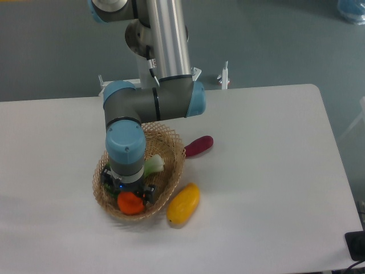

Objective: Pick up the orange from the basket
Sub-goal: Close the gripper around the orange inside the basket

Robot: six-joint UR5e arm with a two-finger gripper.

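Note:
The orange lies in the near part of the light tan wicker basket, partly covered from above by the arm's wrist. My gripper hangs straight down into the basket, right over the orange. Its black fingers are mostly hidden behind the wrist and the fruit, so whether they press on the orange does not show. A pale green-white vegetable and a green item also lie in the basket beside the gripper.
A yellow mango-like fruit lies on the white table just right of the basket. A dark red elongated vegetable rests behind the basket's right rim. The table's far edge carries small white mounts.

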